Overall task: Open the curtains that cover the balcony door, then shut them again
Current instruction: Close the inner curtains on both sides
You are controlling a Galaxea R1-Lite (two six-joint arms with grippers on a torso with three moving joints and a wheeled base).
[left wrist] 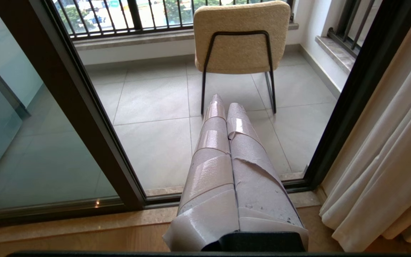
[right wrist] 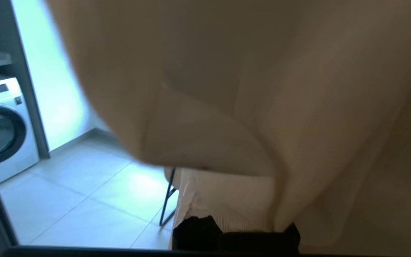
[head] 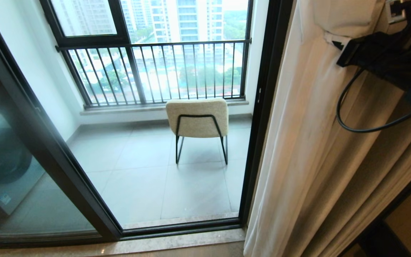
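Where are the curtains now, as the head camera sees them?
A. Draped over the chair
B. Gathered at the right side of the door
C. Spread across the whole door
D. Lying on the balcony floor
B: the curtains hang bunched at the right, leaving the door glass uncovered, with the right gripper shut on their fabric.

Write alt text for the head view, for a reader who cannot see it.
The right gripper is shut on the curtains, bunched at the right edge of the balcony door. Through the uncovered glass a beige chair stands on the grey-tiled balcony before a black-barred railing window.
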